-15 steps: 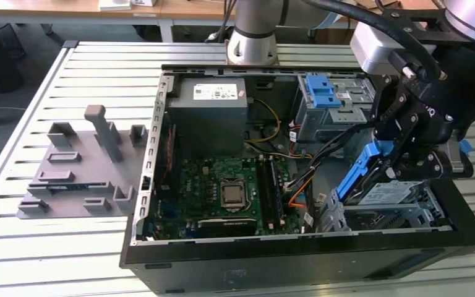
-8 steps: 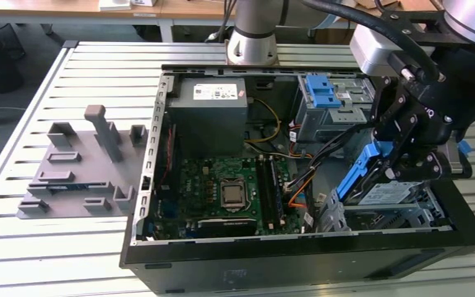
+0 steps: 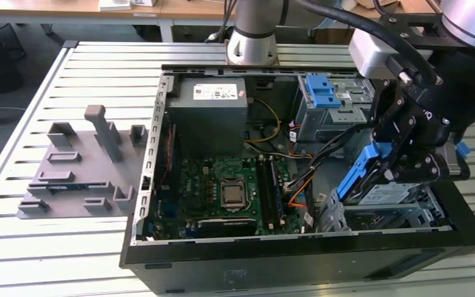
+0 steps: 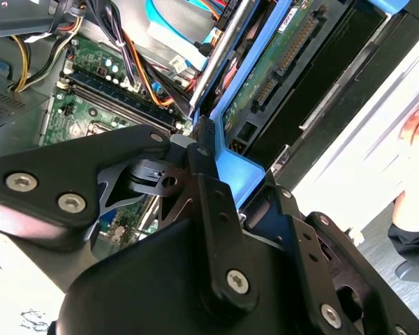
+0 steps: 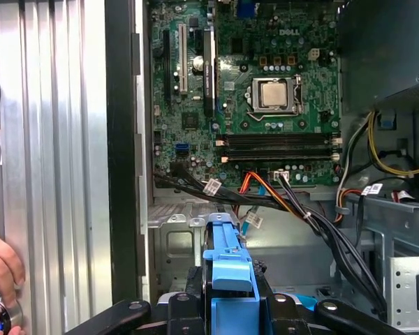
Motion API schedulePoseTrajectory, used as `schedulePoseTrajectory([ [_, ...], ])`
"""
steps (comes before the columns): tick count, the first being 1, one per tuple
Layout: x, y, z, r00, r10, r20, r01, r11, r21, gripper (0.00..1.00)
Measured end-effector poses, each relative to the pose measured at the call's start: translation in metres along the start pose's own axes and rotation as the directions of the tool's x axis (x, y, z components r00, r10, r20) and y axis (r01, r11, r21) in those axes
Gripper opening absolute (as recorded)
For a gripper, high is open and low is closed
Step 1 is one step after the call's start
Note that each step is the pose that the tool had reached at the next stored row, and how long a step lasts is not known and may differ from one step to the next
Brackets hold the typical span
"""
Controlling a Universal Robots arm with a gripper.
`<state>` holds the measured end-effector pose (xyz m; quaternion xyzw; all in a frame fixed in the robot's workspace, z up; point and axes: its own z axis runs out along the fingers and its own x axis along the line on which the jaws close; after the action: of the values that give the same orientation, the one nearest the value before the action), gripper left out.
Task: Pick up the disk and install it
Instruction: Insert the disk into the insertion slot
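The disk (image 3: 383, 194), a silver drive with a white-and-blue label in a blue bracket (image 3: 355, 174), hangs tilted over the metal drive cage (image 3: 398, 218) at the case's front corner, on the exterior view's right. My gripper (image 3: 412, 162) is shut on it from above. In the second wrist view the black fingers (image 4: 199, 159) clamp the blue bracket (image 4: 243, 166), and the disk's green circuit-board underside (image 4: 279, 63) shows beyond them. The first wrist view has the bracket's end (image 5: 228, 269) sticking out between the finger links, above the bay floor (image 5: 188, 237).
The open computer case (image 3: 303, 240) holds a motherboard (image 3: 221, 185), a grey power supply box (image 3: 213, 99), a ridged blue latch (image 3: 323, 91) and cable bundles (image 5: 286, 202). A grey fixture (image 3: 81, 167) lies on the slatted table. A person's hand (image 5: 0, 279) rests outside the case.
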<state>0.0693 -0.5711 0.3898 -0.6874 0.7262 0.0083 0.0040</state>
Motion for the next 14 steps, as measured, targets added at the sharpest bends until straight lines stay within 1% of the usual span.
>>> schedulePoseTrajectory([
  [14,0.0003,-0.0001,0.0125,1.0,0.0,-0.0001,0.0,1.0,0.0,0.36],
])
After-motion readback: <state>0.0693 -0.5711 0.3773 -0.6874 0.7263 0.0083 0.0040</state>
